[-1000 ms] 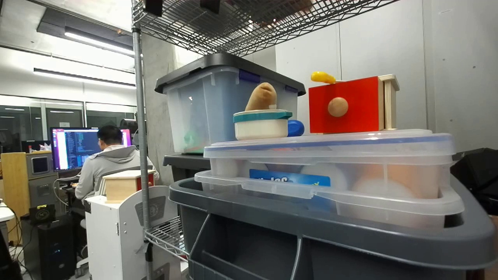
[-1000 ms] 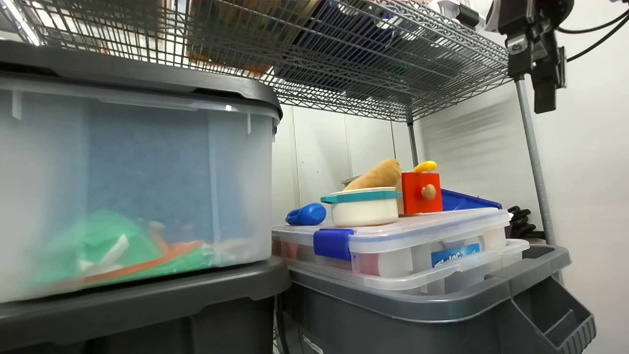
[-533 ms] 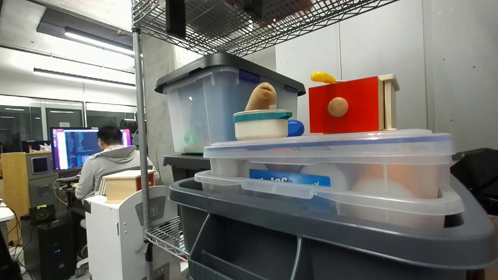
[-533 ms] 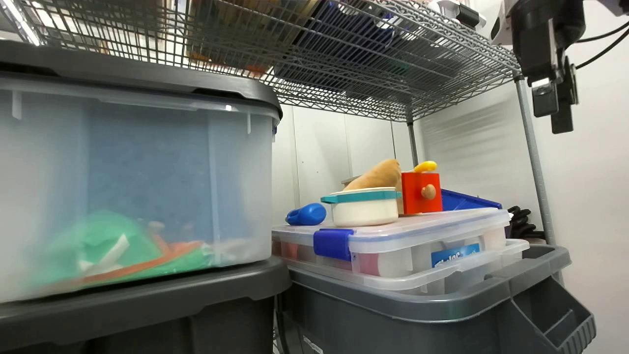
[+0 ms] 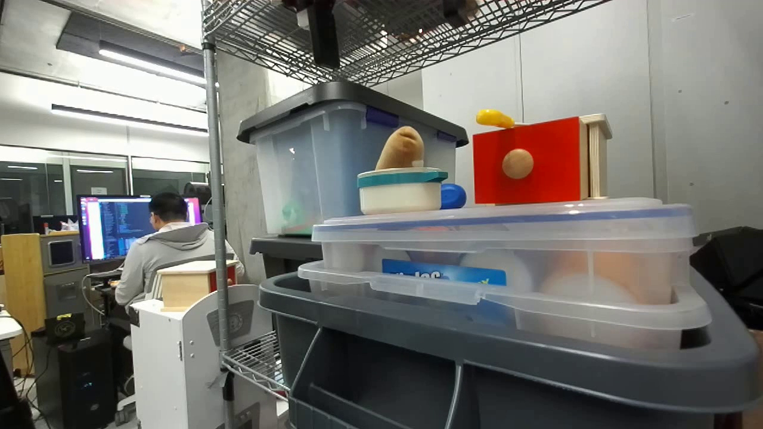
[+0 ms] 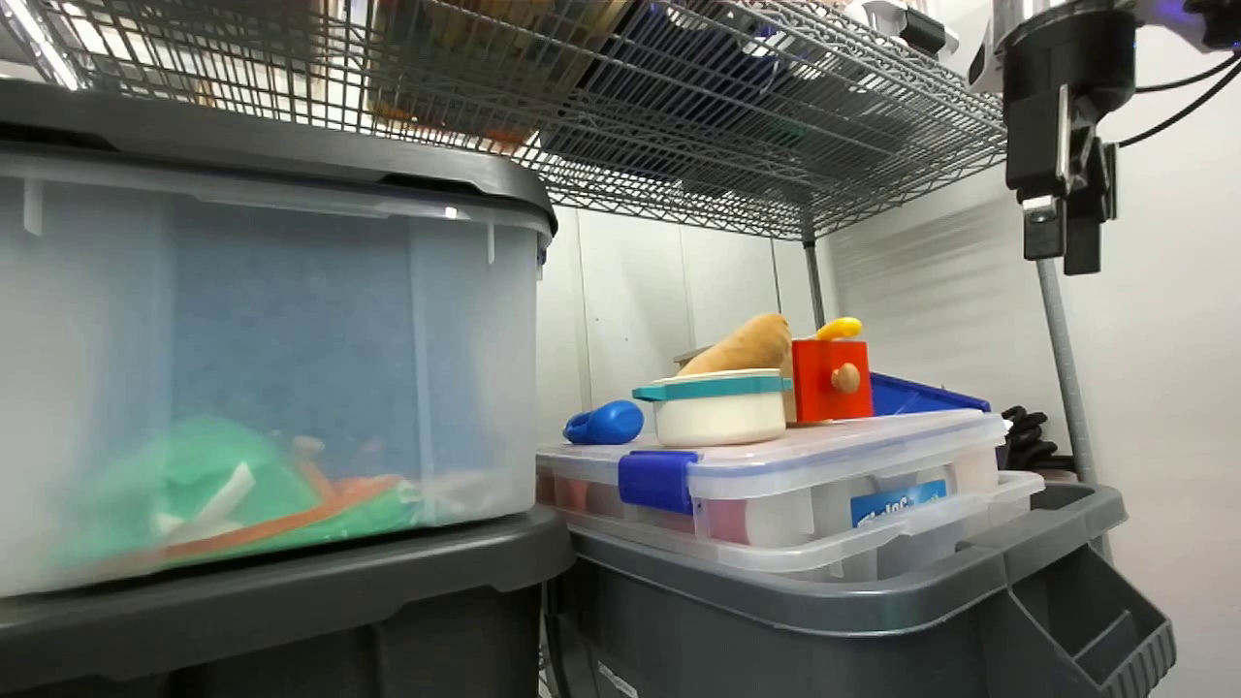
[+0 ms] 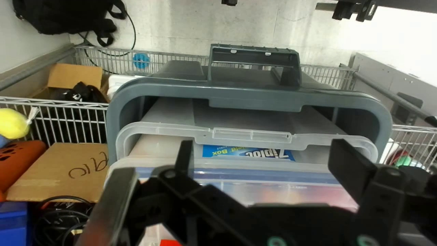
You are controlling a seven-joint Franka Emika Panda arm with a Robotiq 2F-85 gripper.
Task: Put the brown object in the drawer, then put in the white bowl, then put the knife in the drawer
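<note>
In an exterior view, the gripper (image 5: 391,39) was shown at the top edge, its fingers spread wide, with wire shelf (image 5: 369,59) visible through the gap. Compared with a second earlier, it had been brought rightward and somewhat lower in the frame; the objects below had been left in place. On one shallow clear tub (image 5: 596,225), one brown object (image 5: 400,150), one white bowl (image 5: 399,198) with a teal band, one red drawer (image 5: 551,161) and one blue item (image 5: 453,196) were counted. One yellow item (image 5: 493,118) was set on top of the drawer. The brown object was tilted above the bowl's rim, its lower end hidden. It was seen below the gap between the fingers, well apart from them.

In an exterior view, the two black fingers (image 6: 1083,242) were seen high at the right, lower than a second earlier. The drawer was seen below and to their left, well apart, with the brown object and bowl farther left. One blue latch (image 6: 657,482) was counted on the tub.

In the wrist view, both fingers were shown far apart, with one Ziploc label (image 7: 249,152) framed between them, its lettering upside down. A sliver of red was cut off by the bottom edge; its owner could not be told.
</note>
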